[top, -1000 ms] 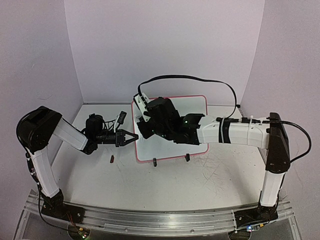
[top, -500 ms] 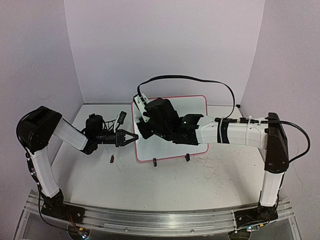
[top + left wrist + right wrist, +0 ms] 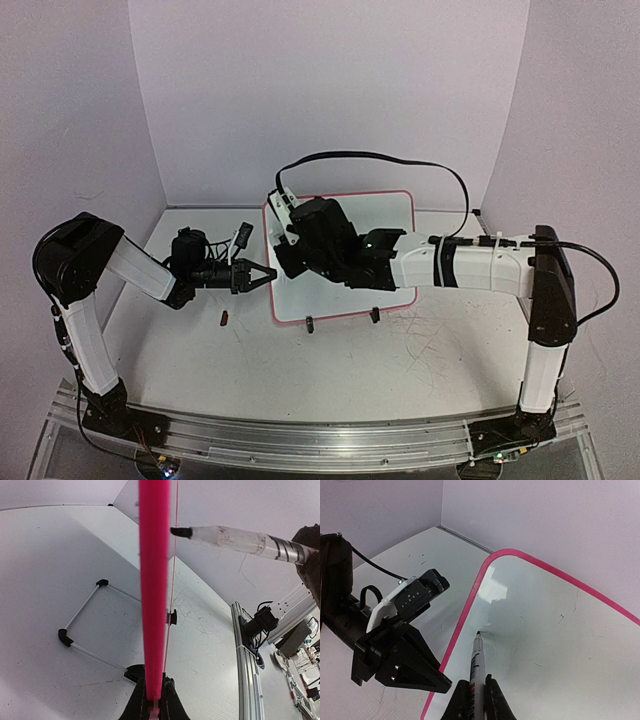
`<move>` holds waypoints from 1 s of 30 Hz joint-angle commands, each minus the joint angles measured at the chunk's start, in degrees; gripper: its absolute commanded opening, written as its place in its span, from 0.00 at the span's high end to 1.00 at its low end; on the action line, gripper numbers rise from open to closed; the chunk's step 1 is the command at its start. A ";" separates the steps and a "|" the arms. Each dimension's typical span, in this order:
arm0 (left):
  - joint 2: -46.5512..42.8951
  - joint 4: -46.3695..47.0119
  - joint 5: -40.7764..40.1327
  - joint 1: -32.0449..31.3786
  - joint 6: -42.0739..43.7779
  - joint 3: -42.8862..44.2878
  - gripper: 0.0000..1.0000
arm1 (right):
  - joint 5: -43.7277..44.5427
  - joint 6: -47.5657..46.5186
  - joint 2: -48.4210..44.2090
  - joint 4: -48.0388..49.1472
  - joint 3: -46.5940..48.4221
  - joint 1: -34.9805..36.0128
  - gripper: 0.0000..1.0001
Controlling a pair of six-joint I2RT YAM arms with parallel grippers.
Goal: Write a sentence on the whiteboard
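With your left gripper (image 3: 154,697) clamping the whiteboard (image 3: 545,630) and right gripper (image 3: 476,687) pinching the marker (image 3: 476,660), nearly the whole sentence remains unwritten.

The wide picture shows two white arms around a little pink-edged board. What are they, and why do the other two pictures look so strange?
Those are two robot arms bolted to the near edge of a table, each ending in a two-finger claw. The wide picture comes from a fixed camera above and behind them. The other two come from small cameras on the wrists, so each looks out past its own fingers. The left gripper is shut on the pink rim of the whiteboard, which is why its camera sees that rim edge-on as a bright pink bar. The right gripper is shut on a marker, with the tip at the board near its left edge. Hardly any writing shows yet. A small dark object lies on the table nearby.
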 commanded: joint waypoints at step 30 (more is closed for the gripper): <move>-0.88 1.41 -1.81 -0.32 1.44 -0.01 1.00 | 1.92 4.64 -1.25 -0.59 -2.75 0.17 1.00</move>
